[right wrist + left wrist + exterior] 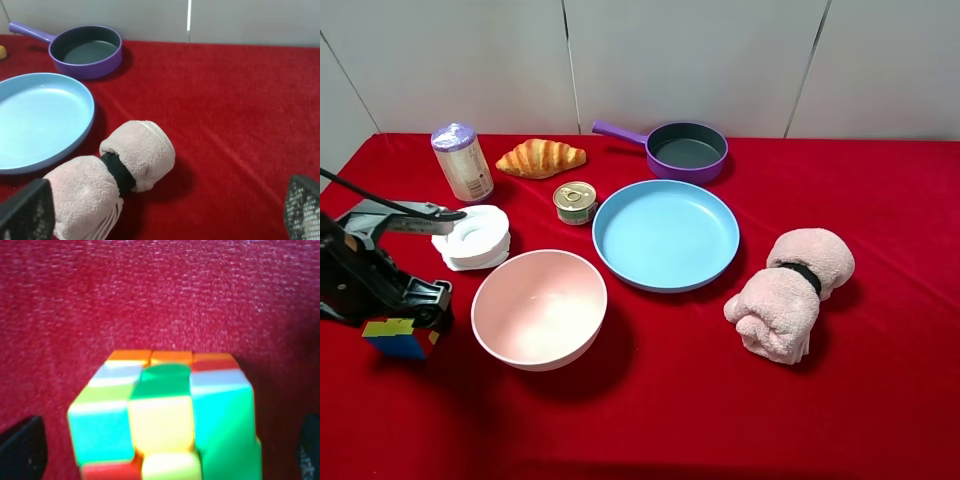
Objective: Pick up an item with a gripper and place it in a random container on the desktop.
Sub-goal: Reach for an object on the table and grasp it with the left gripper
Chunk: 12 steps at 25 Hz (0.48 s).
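The multicoloured puzzle cube [394, 339] sits at the left edge of the red cloth desktop [660, 400]. My left gripper [408, 312] is right over it. In the left wrist view the cube [165, 415] fills the space between the two black fingers [22, 452], with a gap on each side, so the left gripper [165, 452] is open around it. The light-blue plate [666, 235] lies at the middle of the table, empty. My right gripper [162, 210] is open and empty, held back from a pink towel roll, and the plate [40, 120] shows beyond it.
A pink bowl [539, 308] stands between the cube and the plate. A white stack of lids [475, 237], a canister [462, 162], a croissant [541, 158], a tin can [575, 202] and a purple pan [687, 150] stand behind. The pink towel roll [790, 292] lies at the right.
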{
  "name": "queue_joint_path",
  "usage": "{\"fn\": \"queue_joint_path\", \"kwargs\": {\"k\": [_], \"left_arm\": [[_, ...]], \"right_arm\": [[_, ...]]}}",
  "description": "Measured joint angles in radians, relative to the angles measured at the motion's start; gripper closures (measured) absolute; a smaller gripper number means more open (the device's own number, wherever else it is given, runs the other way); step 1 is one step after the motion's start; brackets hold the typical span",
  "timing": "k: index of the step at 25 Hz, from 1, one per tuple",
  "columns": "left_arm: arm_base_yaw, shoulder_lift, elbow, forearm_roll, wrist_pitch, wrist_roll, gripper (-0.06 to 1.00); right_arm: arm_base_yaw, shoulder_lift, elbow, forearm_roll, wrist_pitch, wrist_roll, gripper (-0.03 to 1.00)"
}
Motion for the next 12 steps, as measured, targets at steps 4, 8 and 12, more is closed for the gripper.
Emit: {"fn": "queue_joint_path", "kwargs": {"k": [4,8,12], "left_arm": [[0.0,0.028,0.001,0.0,-0.036,0.0,-0.04],[0.0,0.036,0.001,0.0,-0.046,0.0,-0.02],[0.0,0.036,0.001,0.0,-0.045,0.0,0.07]], "right_arm": [[0.0,0.0,0.0,0.0,0.0,0.0,0.27],[0.0,0.0,0.0,0.0,0.0,0.0,0.27],[0.0,0.0,0.0,0.0,0.0,0.0,0.27]]}}
